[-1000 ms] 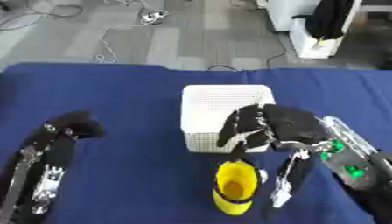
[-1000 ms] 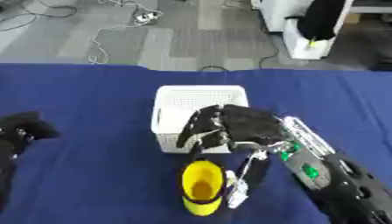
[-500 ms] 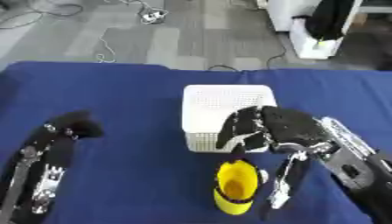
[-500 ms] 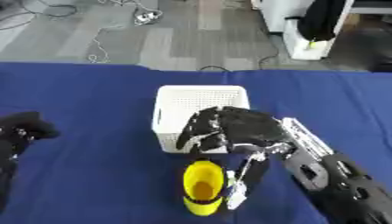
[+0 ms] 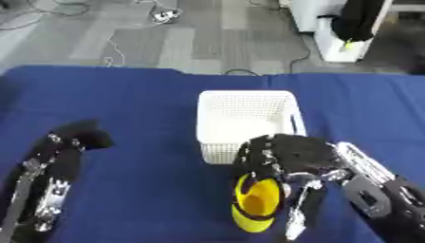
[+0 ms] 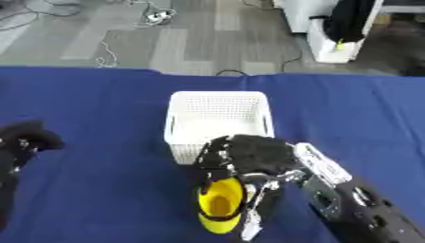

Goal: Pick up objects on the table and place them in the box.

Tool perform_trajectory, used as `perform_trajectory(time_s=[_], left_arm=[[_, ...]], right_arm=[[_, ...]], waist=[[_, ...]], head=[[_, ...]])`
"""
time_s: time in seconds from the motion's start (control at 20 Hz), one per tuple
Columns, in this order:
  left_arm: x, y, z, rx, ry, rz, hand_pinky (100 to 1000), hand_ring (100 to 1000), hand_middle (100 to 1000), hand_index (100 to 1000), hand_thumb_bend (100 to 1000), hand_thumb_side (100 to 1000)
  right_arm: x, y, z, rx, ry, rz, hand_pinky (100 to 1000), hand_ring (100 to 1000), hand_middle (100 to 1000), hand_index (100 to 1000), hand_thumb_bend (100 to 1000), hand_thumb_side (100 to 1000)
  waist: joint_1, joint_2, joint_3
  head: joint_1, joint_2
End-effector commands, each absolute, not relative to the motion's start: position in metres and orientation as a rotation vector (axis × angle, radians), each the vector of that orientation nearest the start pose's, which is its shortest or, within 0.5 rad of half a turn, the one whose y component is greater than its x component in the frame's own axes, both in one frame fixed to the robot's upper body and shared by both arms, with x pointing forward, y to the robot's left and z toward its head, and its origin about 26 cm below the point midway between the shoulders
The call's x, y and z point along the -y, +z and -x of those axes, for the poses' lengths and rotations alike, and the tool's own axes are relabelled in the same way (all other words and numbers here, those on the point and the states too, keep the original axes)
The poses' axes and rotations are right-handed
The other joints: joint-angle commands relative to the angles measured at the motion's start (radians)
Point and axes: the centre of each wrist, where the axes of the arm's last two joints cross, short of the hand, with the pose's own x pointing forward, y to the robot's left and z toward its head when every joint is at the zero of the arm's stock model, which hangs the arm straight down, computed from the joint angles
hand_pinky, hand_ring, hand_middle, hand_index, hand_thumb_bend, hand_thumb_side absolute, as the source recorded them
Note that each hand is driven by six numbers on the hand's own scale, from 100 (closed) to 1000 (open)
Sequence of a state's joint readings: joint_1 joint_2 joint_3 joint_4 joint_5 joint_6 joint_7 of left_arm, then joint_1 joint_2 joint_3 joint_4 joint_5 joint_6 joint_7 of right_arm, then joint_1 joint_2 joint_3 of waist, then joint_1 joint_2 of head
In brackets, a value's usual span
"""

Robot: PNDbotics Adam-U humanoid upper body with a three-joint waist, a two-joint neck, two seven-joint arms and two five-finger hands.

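The right robot hand (image 5: 286, 156) lowers over the yellow cup (image 5: 255, 204), to grasp it just before the white basket (image 5: 245, 114) for dropping in.

One white basket (image 5: 246, 115), one yellow cup (image 5: 255, 202), two robot hands: left (image 5: 81, 134), right (image 5: 291, 154).

I see a yellow plastic cup (image 5: 255, 203), mouth towards me, just in front of the white perforated plastic box (image 5: 245, 122).
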State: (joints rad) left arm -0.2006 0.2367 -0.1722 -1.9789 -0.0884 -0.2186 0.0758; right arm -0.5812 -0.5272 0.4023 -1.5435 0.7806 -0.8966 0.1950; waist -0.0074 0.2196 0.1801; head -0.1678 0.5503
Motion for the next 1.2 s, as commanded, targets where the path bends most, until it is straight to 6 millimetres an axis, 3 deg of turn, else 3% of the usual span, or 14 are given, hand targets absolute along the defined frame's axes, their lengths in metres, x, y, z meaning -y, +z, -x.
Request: perform_trajectory(time_s=[0.05, 1.2], left_arm=[[-0.2116, 0.1583, -0.2861, 2.405, -0.396, -0.012, 691, 649, 615, 814, 192, 841], [-0.21, 0.1597, -0.2867, 2.413, -0.397, -0.004, 690, 651, 614, 815, 191, 843]], right_arm=[[0.2244, 0.1606, -0.379, -2.167, -2.177, -0.365, 698, 698, 691, 632, 896, 657], [0.2264, 0.1531, -0.3859, -2.124, -2.187, -0.436, 701, 695, 684, 615, 897, 657]], waist=[[0.002, -0.012, 0.001], [0.003, 0.001, 0.01]], head=[[-0.004, -0.014], [-0.001, -0.023]])
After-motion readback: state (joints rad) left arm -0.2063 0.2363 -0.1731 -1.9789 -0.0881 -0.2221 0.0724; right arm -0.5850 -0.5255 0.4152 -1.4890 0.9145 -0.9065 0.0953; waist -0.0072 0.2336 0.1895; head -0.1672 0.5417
